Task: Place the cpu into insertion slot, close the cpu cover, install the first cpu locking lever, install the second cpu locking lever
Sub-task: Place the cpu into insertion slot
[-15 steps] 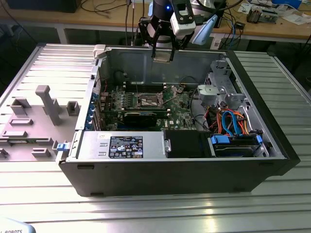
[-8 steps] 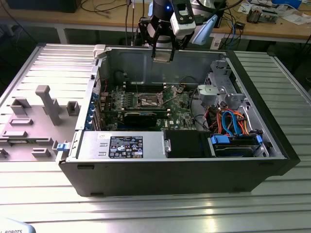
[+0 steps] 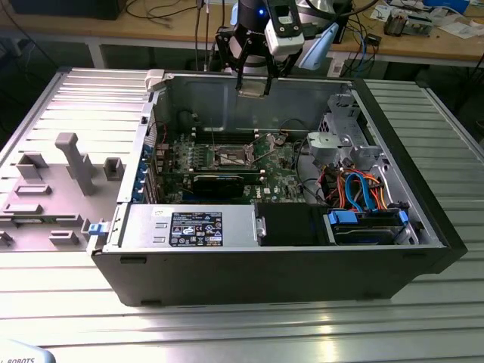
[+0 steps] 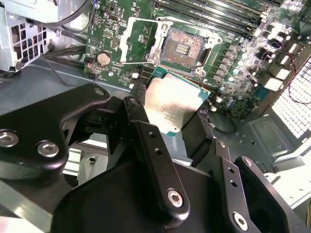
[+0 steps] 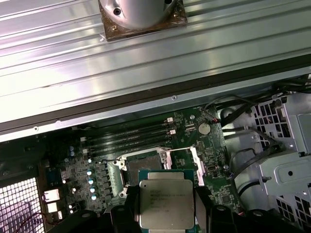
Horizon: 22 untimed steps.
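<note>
Tool point(image 5: 167, 216) is clamped on the cpu point(image 4: 174, 108) at two opposite edges, metal top facing both wrist cams. The chip hangs above the insertion slot point(image 4: 182, 47), apart from it, sides approx. square w/ the slot's rim. The slot is bare, its dark centre showing. The cpu cover point(image 4: 126, 35) is swung open just beside the slot. Memory slots point(image 5: 129, 136) run along one side of the slot and a black expansion card point(image 3: 219, 181) along the opposite side. The drive cage point(image 3: 344, 147) & cables sit well apart from the slot. The case wall point(image 3: 204, 94) stands behind the slot, w/ open room above it.
</note>
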Each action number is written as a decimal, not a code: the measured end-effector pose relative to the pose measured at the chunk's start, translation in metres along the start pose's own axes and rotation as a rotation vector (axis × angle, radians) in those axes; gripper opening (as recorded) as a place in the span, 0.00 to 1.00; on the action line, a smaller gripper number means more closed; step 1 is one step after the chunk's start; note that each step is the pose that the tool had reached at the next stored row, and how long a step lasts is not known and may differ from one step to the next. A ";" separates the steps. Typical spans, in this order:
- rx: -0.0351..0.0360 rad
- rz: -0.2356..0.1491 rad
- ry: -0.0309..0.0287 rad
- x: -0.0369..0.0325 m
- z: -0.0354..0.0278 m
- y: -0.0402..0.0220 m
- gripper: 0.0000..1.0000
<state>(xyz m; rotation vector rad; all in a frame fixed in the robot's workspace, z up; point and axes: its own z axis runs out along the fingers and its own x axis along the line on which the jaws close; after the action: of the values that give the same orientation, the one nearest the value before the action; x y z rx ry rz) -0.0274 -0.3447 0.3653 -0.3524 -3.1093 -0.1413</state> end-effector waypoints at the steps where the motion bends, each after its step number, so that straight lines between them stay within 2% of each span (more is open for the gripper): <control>1: 0.0000 0.001 -0.0001 0.0000 0.0000 0.0000 0.54; 12: -0.0003 0.016 -0.0014 0.0000 0.0000 0.0000 0.54; 15: -0.0007 0.036 -0.0032 0.0000 0.0000 0.0000 0.54; 18: -0.0014 0.071 -0.0063 0.0000 0.0001 0.0000 0.54; 20: -0.0022 0.112 -0.0100 0.0000 0.0002 0.0000 0.54; 22: -0.0024 0.124 -0.0110 0.0000 0.0002 0.0000 0.54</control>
<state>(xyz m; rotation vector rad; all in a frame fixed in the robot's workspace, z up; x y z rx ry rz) -0.0274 -0.3447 0.3651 -0.5467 -3.0867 -0.1422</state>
